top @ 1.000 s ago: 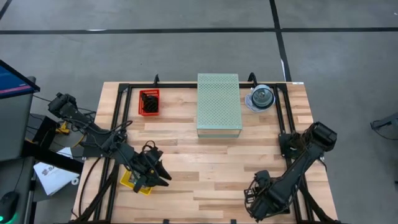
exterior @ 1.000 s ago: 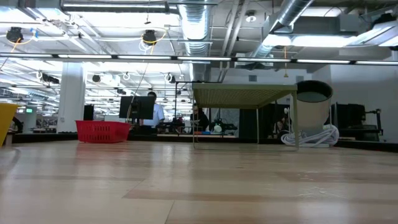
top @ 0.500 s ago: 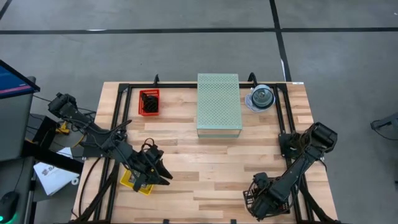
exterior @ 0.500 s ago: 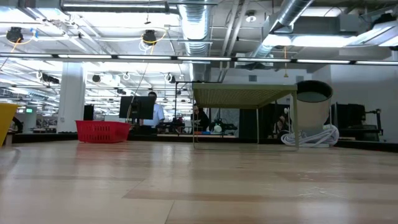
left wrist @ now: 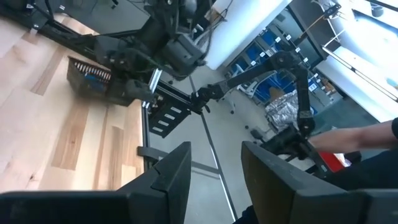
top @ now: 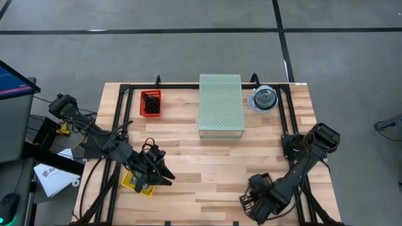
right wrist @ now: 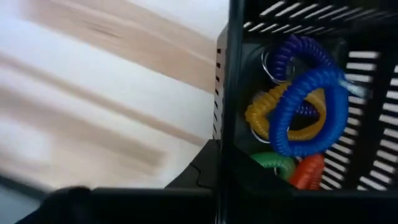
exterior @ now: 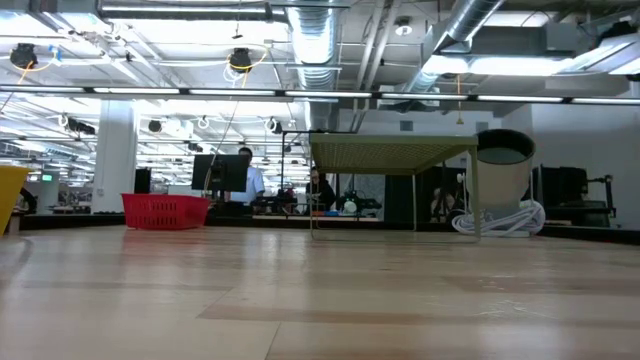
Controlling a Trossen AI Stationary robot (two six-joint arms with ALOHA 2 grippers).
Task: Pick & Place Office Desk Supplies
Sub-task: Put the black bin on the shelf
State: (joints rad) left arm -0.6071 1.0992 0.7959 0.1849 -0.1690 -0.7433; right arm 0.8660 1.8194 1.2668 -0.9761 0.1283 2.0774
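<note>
A black mesh basket [top: 256, 202] stands near the table's near right corner. It holds coiled elastic loops [right wrist: 298, 118] in blue, purple, yellow, green and orange. My right gripper [top: 253, 204] points down at the basket's left wall and is shut. At the near left, my left gripper [left wrist: 214, 155] hangs open with nothing between its fingers, roughly level, above a yellow basket [top: 134, 183]. It faces the black basket [left wrist: 90, 78] across the table. My right gripper comes from above, pointing down, at the black basket's side wall [right wrist: 227, 124], which runs straight in between its fingers. It seems to pinch that thin wall at the rim, one finger [right wrist: 200, 175] outside. The basket's bottom rests on the table.
A large pale green perforated box [top: 221, 103] stands at the far middle. Left of it is a red basket [top: 150, 103] and right of it a clear disc spindle [top: 264, 99]. Black rails [top: 119, 125] frame the table. Bare wood lies between the arms. People work in the room behind [exterior: 245, 170].
My right gripper has turned at the wrist and shifted slightly toward the table's left edge, low over the black basket. My left arm has kept its place.
</note>
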